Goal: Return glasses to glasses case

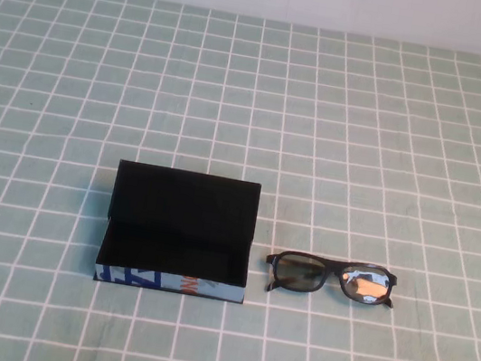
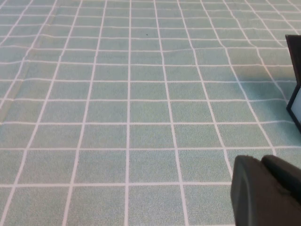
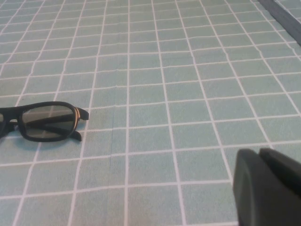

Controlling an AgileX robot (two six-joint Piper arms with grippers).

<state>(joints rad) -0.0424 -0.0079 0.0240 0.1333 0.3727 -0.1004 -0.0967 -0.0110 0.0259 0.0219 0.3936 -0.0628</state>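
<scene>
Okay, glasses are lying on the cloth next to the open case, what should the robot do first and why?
Probably bring the right gripper, now shut and off to the side, over the glasses and open it. They lie on the table right of the glasses case, whose lid is up. The left gripper sits off to the left of the case.

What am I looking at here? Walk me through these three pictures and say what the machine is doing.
This is a two-armed table robot. One picture looks down from a raised camera; the other two come from cameras on its wrists. On the green checked tablecloth lies an open black glasses case, and to its right, apart from it, a pair of black glasses. The left gripper shows only at its own picture's edge, the right gripper likewise; the right one is shut. Neither holds anything.
</scene>
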